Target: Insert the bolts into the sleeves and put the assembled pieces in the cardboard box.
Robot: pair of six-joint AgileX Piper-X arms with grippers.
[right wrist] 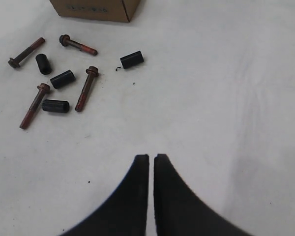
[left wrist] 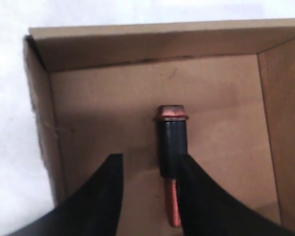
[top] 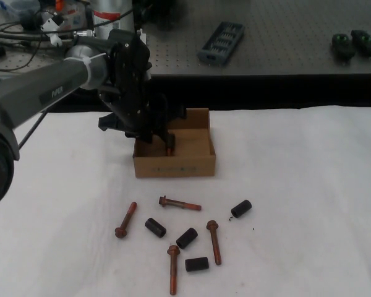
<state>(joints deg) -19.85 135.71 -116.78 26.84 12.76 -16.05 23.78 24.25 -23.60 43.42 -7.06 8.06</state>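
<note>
The cardboard box (top: 191,162) stands on the white cloth. My left gripper (top: 162,143) reaches down into it. In the left wrist view the gripper (left wrist: 150,157) is open over the box floor (left wrist: 103,108). One assembled piece (left wrist: 171,142), a reddish bolt in a black sleeve, lies on the floor against the inner side of one finger (left wrist: 196,196). Several loose bolts (top: 180,203) and black sleeves (top: 155,228) lie in front of the box. My right gripper (right wrist: 151,156) is shut and empty above bare cloth, with the bolts (right wrist: 86,88) and sleeves (right wrist: 63,79) well beyond it.
A sleeve (top: 241,208) lies apart to the right of the group. Behind the cloth, the dark bench carries a blue tray (top: 221,41), two black parts (top: 355,43) and cables (top: 25,31). The cloth to the right of the box is bare.
</note>
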